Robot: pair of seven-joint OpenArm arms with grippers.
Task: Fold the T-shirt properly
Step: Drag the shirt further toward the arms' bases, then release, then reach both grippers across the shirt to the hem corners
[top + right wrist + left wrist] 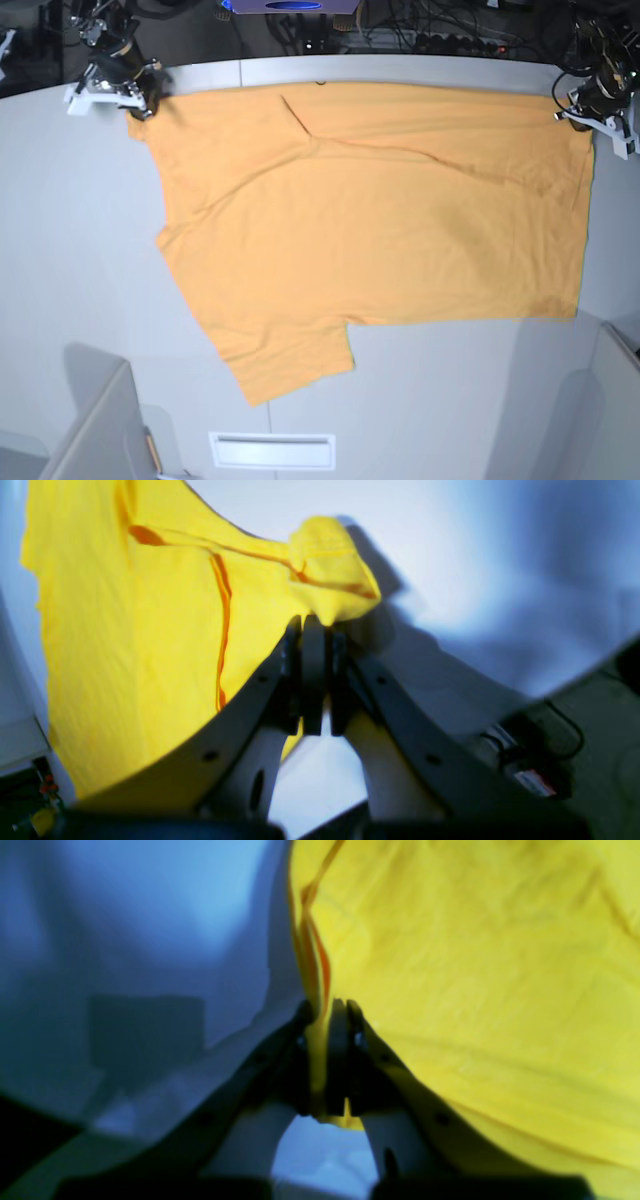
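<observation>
The T-shirt (380,220) lies spread across the white table (80,270), one sleeve toward me. My right gripper (314,625) is clamped on a far corner, my left gripper (332,1010) pinching the opposite far edge. I judge this the first fold; next, lift both evenly and carry them forward.

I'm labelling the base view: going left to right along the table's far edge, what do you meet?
Right gripper, shut on the T-shirt's corner → the T-shirt spread flat on the table → left gripper, shut on the opposite corner.
</observation>
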